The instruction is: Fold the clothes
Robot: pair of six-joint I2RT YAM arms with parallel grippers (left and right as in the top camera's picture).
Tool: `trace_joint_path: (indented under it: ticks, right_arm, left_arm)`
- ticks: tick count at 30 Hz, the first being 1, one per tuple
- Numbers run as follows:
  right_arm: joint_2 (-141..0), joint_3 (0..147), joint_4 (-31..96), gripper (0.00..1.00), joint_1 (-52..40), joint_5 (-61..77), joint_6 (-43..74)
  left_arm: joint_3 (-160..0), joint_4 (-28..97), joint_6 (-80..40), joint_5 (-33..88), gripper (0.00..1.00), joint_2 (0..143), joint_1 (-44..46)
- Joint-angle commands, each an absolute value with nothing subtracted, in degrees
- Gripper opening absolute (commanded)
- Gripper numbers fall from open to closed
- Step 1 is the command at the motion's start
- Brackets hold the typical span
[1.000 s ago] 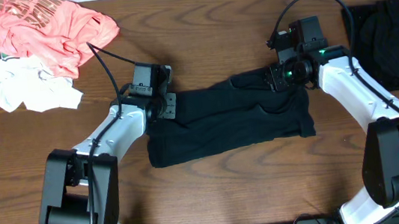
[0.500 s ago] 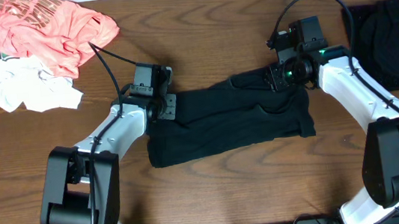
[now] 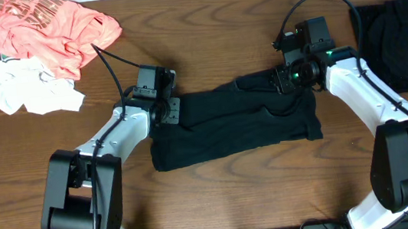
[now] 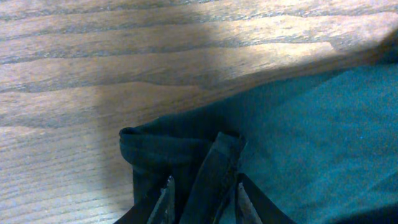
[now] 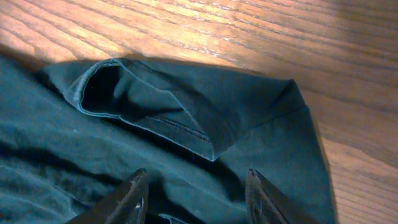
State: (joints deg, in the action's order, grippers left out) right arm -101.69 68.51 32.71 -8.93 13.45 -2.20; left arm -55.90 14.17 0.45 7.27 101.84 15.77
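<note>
While the black shirt (image 3: 236, 126) is lying on the table (image 3: 221, 197), long axis left to right, the left gripper (image 4: 205, 202) is straddling a fold at its left corner, grip unclear, and the right gripper (image 5: 198, 196) is hovering open over its right corner.

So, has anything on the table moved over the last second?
Nothing visibly changed. The plain black fabric garment lies spread as before, the left gripper at its left edge with a fold between its fingers, the right gripper over its far right corner.
</note>
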Motion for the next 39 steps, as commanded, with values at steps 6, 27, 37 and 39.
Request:
trace_joint_path:
  ticks: [6,27,37,39]
  right_arm:
    - [-102.02,68.99,32.75,0.49,-9.45,13.34,-3.07]
    - [-103.61,68.88,29.61,0.43,-10.0,11.97,-3.77]
    - [-107.15,68.88,29.1,0.43,-10.2,10.24,-5.5]
    - [-107.46,68.88,28.84,0.42,-10.2,9.06,-5.56]
  left_arm:
    - [-55.61,14.41,1.5,7.05,0.32,102.63,15.75]
    - [-55.64,12.71,1.48,8.71,0.06,102.32,15.79]
    - [-55.64,12.67,1.5,8.71,0.06,102.32,15.77]
    - [-55.64,12.51,1.5,8.71,0.06,102.32,15.77]
